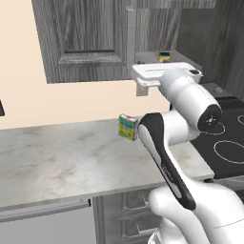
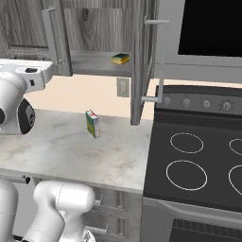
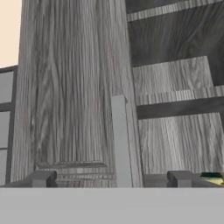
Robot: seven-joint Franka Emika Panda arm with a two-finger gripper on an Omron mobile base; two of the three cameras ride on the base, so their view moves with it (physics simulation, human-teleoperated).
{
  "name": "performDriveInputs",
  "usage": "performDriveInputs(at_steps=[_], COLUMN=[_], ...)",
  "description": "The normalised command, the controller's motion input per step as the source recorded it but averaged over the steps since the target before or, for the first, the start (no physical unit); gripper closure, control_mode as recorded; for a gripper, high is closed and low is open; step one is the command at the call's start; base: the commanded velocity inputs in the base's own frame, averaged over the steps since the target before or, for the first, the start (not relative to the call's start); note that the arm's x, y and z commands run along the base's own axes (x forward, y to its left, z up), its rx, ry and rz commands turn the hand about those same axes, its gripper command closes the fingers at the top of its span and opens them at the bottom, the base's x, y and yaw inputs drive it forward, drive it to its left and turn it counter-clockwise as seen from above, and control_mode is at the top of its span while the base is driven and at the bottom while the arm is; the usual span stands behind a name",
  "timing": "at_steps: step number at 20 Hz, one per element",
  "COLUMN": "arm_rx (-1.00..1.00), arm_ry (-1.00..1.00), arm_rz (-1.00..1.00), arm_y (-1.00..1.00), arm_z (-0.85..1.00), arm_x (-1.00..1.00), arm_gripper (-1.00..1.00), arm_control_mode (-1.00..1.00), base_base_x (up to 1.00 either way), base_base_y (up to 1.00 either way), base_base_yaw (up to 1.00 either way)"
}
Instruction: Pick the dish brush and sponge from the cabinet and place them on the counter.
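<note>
We find the small dark-green-and-yellow rectangular sponge [image 2: 120, 58] lying on the grey shelf inside the dark grey wood-grain wall cabinet [image 2: 101, 28], whose right door [image 2: 144, 56] stands swung out. We cannot make out the dish brush. In the hand view the two-finger gripper [image 3: 109, 178] faces the closed left door [image 3: 72, 87] with its long grey bar handle [image 3: 119, 140] between the widely parted jaws, gripping nothing. A multicoloured green-yellow box [image 2: 92, 123] stands upright on the pale marble-patterned counter [image 2: 71, 146], beside the black stovetop [image 2: 198, 160].
</note>
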Motion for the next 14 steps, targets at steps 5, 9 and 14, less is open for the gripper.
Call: performDriveInputs(at_steps=[5, 9, 14], arm_rx=[0.03, 0.00, 0.00], arm_ry=[0.00, 0.00, 0.00], arm_rz=[0.00, -0.01, -0.01], arm_y=[0.00, 0.00, 0.00], arm_z=[0.00, 0.00, 0.00], arm_x=[0.23, 0.23, 0.26], arm_gripper=[-1.00, -1.00, -1.00], arm_control_mode=[-1.00, -1.00, -1.00], base_base_x=[0.00, 0.00, 0.00], base_base_y=[0.00, 0.00, 0.00], base_base_yaw=[0.00, 0.00, 0.00])
